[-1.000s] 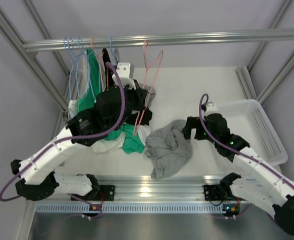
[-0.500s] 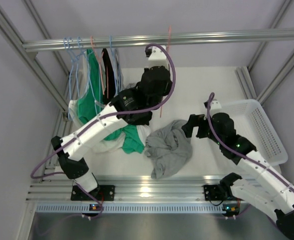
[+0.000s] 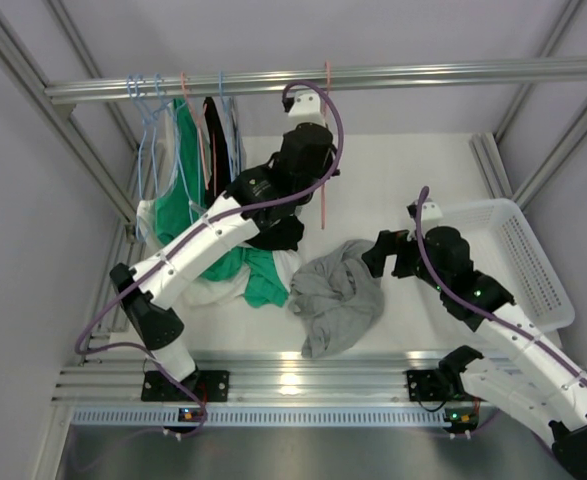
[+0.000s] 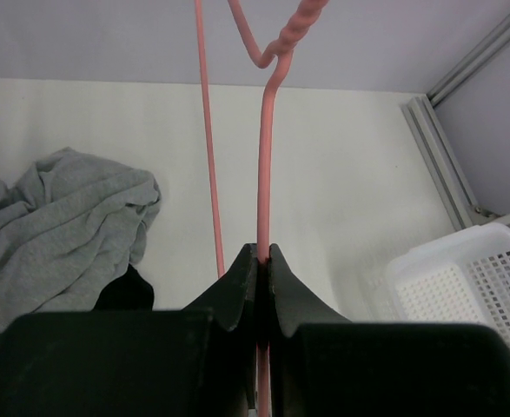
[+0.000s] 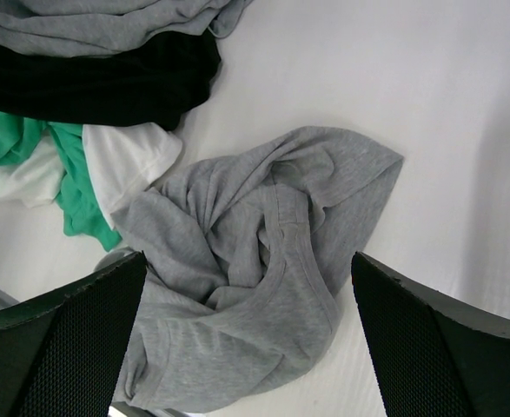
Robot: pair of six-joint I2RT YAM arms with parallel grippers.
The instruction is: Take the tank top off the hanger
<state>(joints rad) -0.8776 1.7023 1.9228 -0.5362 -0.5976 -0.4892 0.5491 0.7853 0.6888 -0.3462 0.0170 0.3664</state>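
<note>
Removal judged complete: grey tank top (image 3: 338, 290) lies crumpled on worktop (image 3: 413, 170), clear of the bare pink hanger (image 4: 266, 156). Left claw (image 4: 261, 261) clamps the hanger wire below the rail (image 3: 423, 72). Right claw (image 5: 248, 261) gapes wide above the garment. Outstanding: stowing the hanger, apparently

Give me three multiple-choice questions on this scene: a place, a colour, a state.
1. Where does the grey tank top lie? A) in the basket B) on the table C) on the rail
2. What colour is the hanger in the left pincer? A) blue B) white C) pink
3. The right pincer is: A) open B) shut on cloth C) shut on the hanger
Answers: B, crumpled on the table; C, pink wire in its shut jaws; A, jaws wide apart.
</note>
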